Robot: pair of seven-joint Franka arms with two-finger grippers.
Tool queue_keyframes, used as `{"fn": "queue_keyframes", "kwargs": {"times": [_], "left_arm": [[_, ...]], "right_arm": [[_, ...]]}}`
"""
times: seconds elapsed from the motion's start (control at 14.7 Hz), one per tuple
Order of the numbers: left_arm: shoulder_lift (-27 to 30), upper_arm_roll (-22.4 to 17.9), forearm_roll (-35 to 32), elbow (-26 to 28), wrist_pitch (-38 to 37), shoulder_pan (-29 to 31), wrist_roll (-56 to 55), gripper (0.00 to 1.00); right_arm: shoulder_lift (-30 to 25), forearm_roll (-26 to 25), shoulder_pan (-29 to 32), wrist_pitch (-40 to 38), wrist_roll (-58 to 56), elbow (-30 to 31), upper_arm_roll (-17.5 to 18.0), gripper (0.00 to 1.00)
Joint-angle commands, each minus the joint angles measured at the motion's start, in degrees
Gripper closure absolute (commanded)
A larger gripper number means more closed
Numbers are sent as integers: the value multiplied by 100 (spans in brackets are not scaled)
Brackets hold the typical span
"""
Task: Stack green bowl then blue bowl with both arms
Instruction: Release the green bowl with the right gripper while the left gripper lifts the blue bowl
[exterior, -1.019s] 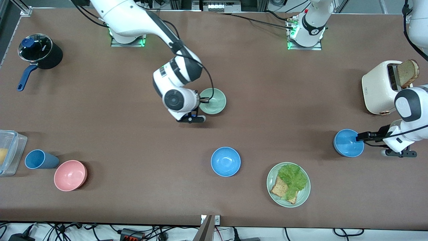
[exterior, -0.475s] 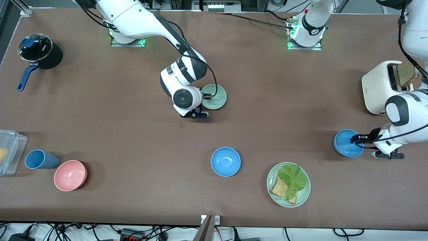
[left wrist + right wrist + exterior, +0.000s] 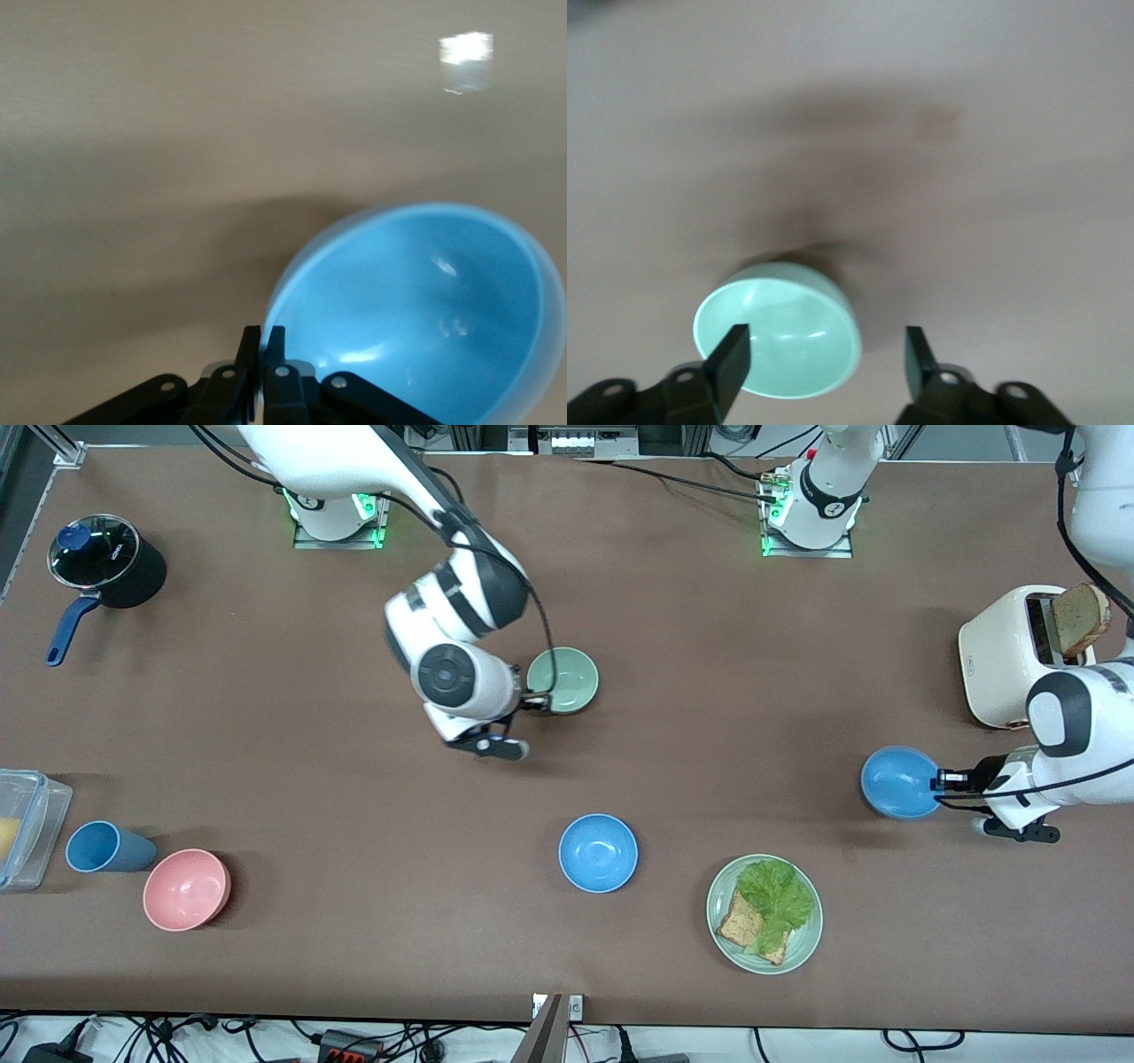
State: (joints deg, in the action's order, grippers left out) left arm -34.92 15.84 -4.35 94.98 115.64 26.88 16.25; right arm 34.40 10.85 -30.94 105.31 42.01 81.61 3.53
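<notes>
no text or labels can be read

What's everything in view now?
green bowl: 1, sage, mid-table, at right tool
blue bowl: 1, blue, held in left tool
second blue bowl: 1, blue, nearer camera than green bowl
pink bowl: 1, pink, right arm's end
cup: 1, blue, beside pink bowl
plate: 1, green, holds lettuce and bread, beside second blue bowl
toaster: 1, cream, bread slice in slot, left arm's end
pot: 1, black, blue handle, right arm's end
container: 1, clear, beside cup
left tool: 1, black, shut on blue bowl's rim
right tool: 1, black, open at green bowl
</notes>
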Motion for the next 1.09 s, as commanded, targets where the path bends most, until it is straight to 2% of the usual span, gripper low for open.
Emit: {"fn": "queue_keyframes", "kwargs": {"times": [0.0,0.14,0.27,0.48,0.54,0.75,1.02], "left_arm": [[677,418,-66,82,-838,1,-191,99],[994,874,4,82,-1488,1,-996,99],[1188,1541,31,99,-1920,71,-1964,100],[1461,2167,977,143,-2159,98,-3221,100],[1479,2430,1102,143,-2116,80,-3686,100],[1322,3186,1121,222,-1424,-217,-5548,100],[1093,3206,1077,739,166,-1465,-7362,100]], "right_arm": [[-65,-468,246,-852,-376,-916,-194,0],[-65,-531,491,-1134,-754,-1409,-282,0],[-100,-540,764,-1275,-931,-1683,-317,0],[-459,-548,1335,-1302,-1098,-1701,-282,0],[-565,-592,1467,-1311,-1168,-1693,-282,0],[-864,-689,1950,-1364,-1607,-1614,-282,0],[-1523,-733,2671,-1328,-2448,-1052,-326,0]]}}
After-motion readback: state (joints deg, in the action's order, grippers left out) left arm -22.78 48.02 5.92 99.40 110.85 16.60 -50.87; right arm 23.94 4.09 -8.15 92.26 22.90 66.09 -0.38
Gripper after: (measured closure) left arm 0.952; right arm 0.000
